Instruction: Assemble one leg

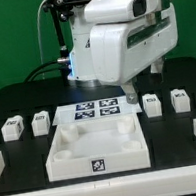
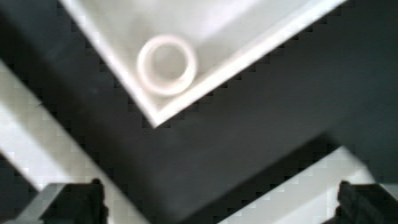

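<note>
in the exterior view, the far-left leg (image 1: 10, 126) and the second leg (image 1: 40, 120) sit side by side on the black table (image 1: 16, 102), well off to the exterior view's left of the arm (image 1: 128, 36). nearer to the arm lies the marker board (image 1: 96, 110), and in front of that board is the white tray (image 1: 57, 164), open side up. the arm's head hangs low over the board's far corner on the exterior view's right, and its tips are hard to make out there. the third leg (image 1: 153, 103) stands near, just to the exterior view's right, with the far-right leg (image 1: 179, 98) beyond it, a little apart. in the wrist view the pincer (image 2: 217, 205) is spread wide. its two fingers (image 2: 71, 203) stand near opposite edges with only table and parts of the white frame between them, gripping and touching nothing. beyond the tips a corner of the tray shows, with a round socket (image 2: 166, 64) in it.
</note>
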Controlling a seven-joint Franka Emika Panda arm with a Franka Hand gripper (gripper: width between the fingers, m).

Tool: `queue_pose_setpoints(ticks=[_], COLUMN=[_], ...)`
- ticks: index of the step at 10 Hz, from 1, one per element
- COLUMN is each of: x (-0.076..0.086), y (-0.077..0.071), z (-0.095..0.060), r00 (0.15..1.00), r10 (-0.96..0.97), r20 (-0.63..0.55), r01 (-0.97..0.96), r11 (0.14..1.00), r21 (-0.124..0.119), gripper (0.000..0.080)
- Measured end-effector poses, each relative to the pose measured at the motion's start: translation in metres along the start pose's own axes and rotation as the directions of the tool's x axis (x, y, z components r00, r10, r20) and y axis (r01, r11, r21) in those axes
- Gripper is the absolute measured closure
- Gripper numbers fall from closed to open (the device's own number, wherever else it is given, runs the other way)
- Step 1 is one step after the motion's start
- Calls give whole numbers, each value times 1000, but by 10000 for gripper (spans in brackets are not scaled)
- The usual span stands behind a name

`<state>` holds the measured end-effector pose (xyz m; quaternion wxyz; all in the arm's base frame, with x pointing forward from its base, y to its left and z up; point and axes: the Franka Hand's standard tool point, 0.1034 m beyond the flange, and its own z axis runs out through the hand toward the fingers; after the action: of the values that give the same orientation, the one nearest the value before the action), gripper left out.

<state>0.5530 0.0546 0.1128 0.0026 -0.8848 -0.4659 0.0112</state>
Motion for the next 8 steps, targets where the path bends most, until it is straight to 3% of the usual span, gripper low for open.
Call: queue_pose_setpoints(ticks=[1, 2, 3, 6, 8], x=[-15, -32, -55, -107, -121], y=[-13, -25, -38, -44, -55], z=[2, 7, 19, 51, 80], r00=[992, 960, 907, 769, 790], r10=[-124, -279, -422, -639, -612], r20=[5, 0, -2, -14, -28], r01=[123, 279, 422, 639, 613], r11=[992, 960, 907, 769, 790], r21=[4, -8, -9, 10, 27], gripper=[150, 150, 150, 150, 150])
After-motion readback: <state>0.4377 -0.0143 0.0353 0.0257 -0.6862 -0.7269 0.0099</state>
